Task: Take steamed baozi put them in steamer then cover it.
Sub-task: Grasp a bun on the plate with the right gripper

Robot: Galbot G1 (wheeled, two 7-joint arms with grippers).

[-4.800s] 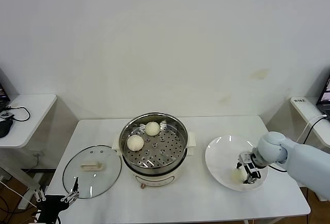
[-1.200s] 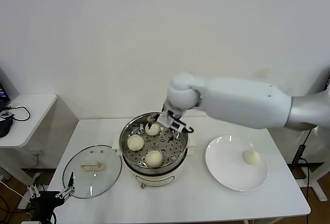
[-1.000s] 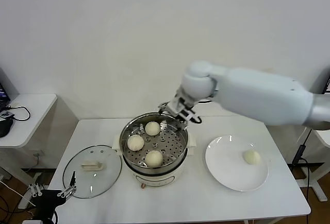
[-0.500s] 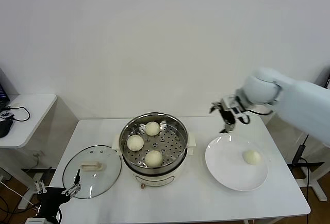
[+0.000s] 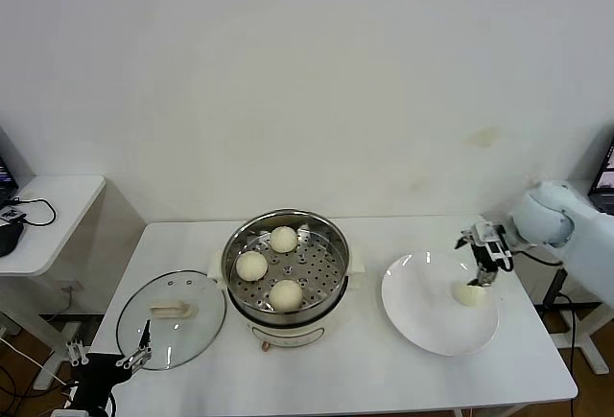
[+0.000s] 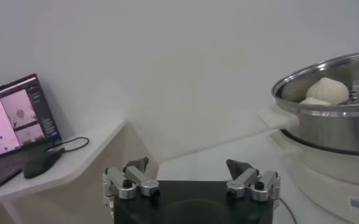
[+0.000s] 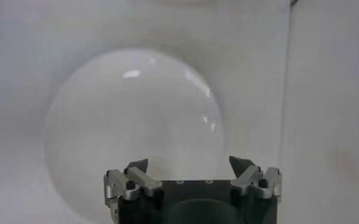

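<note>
Right gripper (image 5: 483,256): jaws apart, nothing between them, above the far right edge of the white plate (image 5: 422,313), just over the last baozi (image 5: 468,293).
Last baozi: alone on the plate's right side, near its rim; rest of the plate bare.
Plate: on the white table (image 5: 384,379), right of the steamer (image 5: 286,268), a strip of tabletop between them.
Steamer: lid off, three baozi (image 5: 286,294) on the perforated tray, far right part of the tray free.
Cover (image 5: 171,318): flat on the table, left of the steamer, near the table's left front edge.
Left gripper (image 6: 190,177): jaws apart, empty, parked high off the table's near left corner.
</note>
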